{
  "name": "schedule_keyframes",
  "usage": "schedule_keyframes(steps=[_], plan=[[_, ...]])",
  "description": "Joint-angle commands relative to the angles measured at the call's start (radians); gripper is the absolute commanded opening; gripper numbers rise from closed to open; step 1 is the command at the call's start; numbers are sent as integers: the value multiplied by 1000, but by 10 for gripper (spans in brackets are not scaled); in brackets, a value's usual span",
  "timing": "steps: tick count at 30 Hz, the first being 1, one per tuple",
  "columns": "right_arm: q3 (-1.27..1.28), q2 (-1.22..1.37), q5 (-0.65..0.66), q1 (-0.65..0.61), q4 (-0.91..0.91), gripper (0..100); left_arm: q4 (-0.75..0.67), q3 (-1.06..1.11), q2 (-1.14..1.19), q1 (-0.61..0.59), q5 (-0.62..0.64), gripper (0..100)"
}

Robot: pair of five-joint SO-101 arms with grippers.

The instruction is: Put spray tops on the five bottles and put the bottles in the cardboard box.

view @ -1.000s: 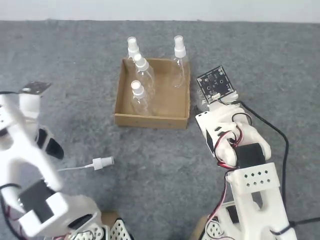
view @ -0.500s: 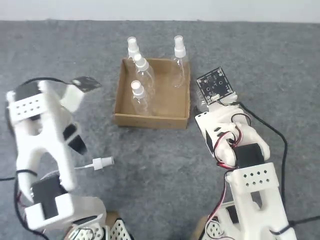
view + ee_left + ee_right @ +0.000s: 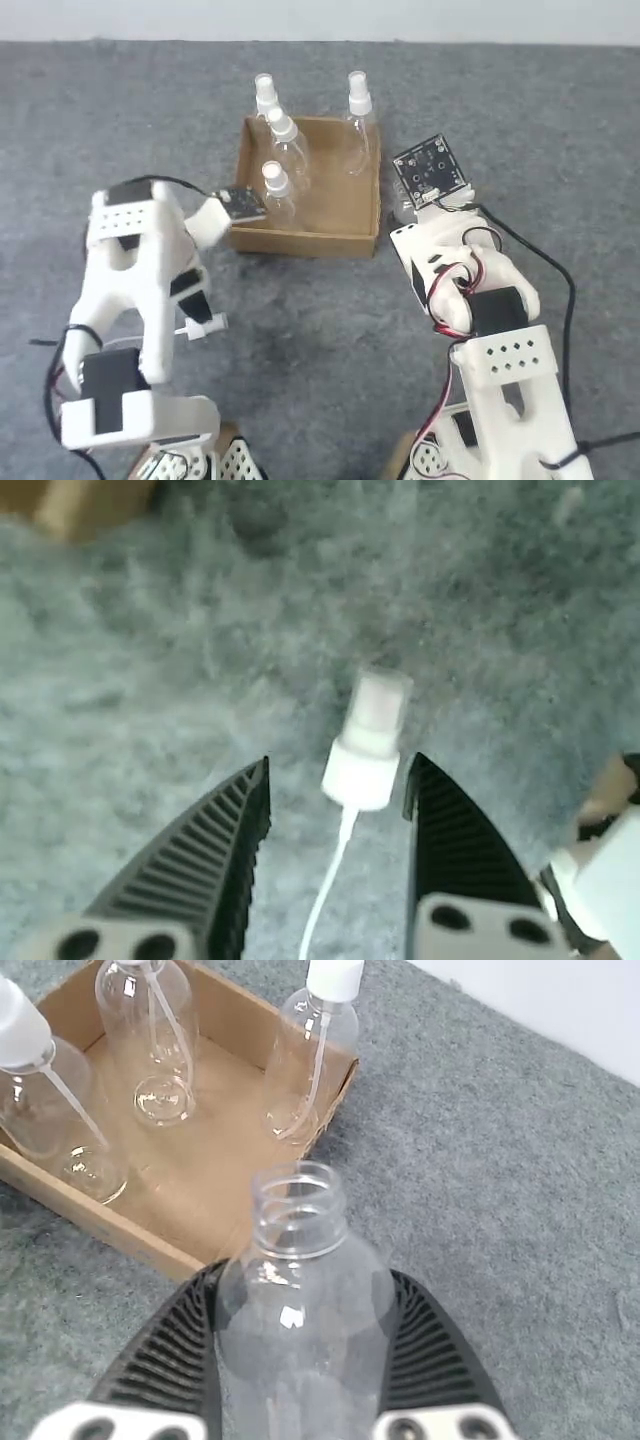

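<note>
Grey felt table (image 3: 520, 110), cardboard box (image 3: 300, 242), loose spray top (image 3: 207, 324)

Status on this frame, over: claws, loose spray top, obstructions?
Left claw open, straddling spray top on carpet. Right claw shut on uncapped bottle beside cardboard box. Nothing blocking the top.

White arms (image 3: 130, 290), black ribbed fingers (image 3: 215, 850), red wires (image 3: 452, 290)

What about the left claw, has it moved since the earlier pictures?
Yes. The left claw moved rightward, toward the cardboard box, and now sits over the loose spray top.
</note>
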Motion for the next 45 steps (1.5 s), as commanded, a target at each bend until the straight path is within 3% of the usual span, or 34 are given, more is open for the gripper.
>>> schedule_keyframes(steps=[1, 10, 21, 28, 39, 45], plan=[[-9, -38, -8, -10, -24, 16, -107, 82, -60, 46, -8, 203], [-9, -38, -8, -10, -24, 16, -249, 226, -60, 54, -8, 197], [-9, -38, -8, -10, -24, 16, -282, 323, -69, 124, -3, 16], [-9, -47, -8, -5, -24, 16, -215, 274, -72, 187, 245, 13], [-9, -50, -8, -4, -24, 16, -160, 209, -78, 155, 440, 13], [-9, -50, -8, -10, -24, 16, -155, 228, -301, 127, 532, 13]])
